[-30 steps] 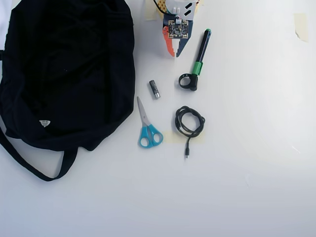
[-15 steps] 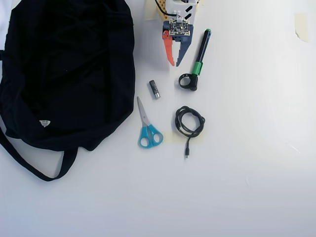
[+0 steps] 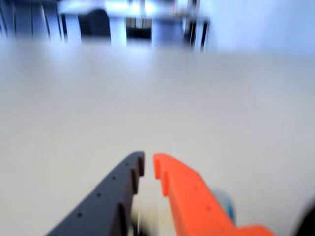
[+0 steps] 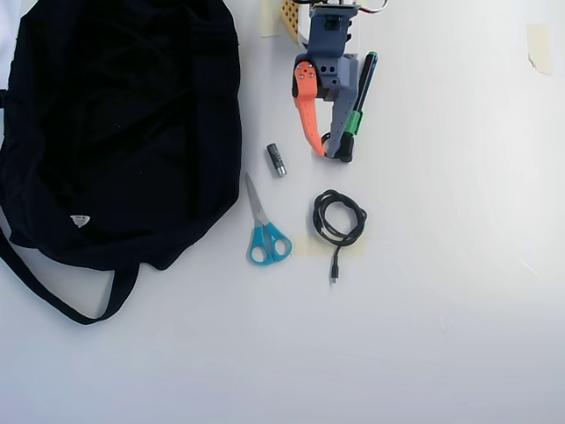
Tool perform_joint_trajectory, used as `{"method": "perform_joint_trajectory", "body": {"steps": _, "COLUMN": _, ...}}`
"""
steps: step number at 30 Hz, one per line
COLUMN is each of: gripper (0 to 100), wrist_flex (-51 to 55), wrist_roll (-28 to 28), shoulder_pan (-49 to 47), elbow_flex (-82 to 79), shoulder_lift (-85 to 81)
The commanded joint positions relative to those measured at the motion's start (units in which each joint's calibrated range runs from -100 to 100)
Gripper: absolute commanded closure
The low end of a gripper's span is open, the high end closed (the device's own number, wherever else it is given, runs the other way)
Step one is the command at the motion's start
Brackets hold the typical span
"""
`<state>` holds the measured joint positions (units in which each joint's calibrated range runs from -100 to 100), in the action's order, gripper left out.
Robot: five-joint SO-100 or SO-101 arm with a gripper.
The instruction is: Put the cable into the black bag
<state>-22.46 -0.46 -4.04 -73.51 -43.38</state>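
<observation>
In the overhead view the cable [image 4: 340,216] lies as a small loose black coil on the white table, its plug end [image 4: 334,278] pointing toward the front. The black bag [image 4: 115,124] lies floppy at the left, with its strap [image 4: 53,296] trailing forward and a small white label [image 4: 79,220]. My gripper [image 4: 327,154], with one orange and one dark finger, hangs just behind the cable and is empty. Its jaws stand almost together with a thin gap. The wrist view is blurred and shows the gripper [image 3: 147,160] over the table. The cable and the bag are partly in that view, at the bottom.
Blue-handled scissors [image 4: 265,234] lie between the bag and the cable. A small grey cylinder [image 4: 277,160] lies left of the gripper. A black-and-green pen [image 4: 357,106] lies along the gripper's right side. The arm's base [image 4: 331,18] is at the back edge.
</observation>
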Motion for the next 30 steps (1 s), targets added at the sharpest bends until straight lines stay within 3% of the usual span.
{"method": "perform_joint_trajectory", "body": {"steps": 1, "gripper": 98, "wrist_flex": -2.6, "wrist_roll": 0.0, "shoulder_pan": 0.1, "elbow_flex": 22.0, "shoulder_lift": 14.8}}
{"method": "perform_joint_trajectory", "body": {"steps": 5, "gripper": 98, "wrist_flex": 4.5, "wrist_roll": 0.0, "shoulder_pan": 0.2, "elbow_flex": 39.3, "shoulder_lift": 26.1}}
{"method": "perform_joint_trajectory", "body": {"steps": 15, "gripper": 98, "wrist_flex": 37.7, "wrist_roll": 0.0, "shoulder_pan": 0.2, "elbow_flex": 75.6, "shoulder_lift": 41.6}}
{"method": "perform_joint_trajectory", "body": {"steps": 30, "gripper": 98, "wrist_flex": 44.7, "wrist_roll": -0.5, "shoulder_pan": -0.3, "elbow_flex": 76.7, "shoulder_lift": 42.4}}
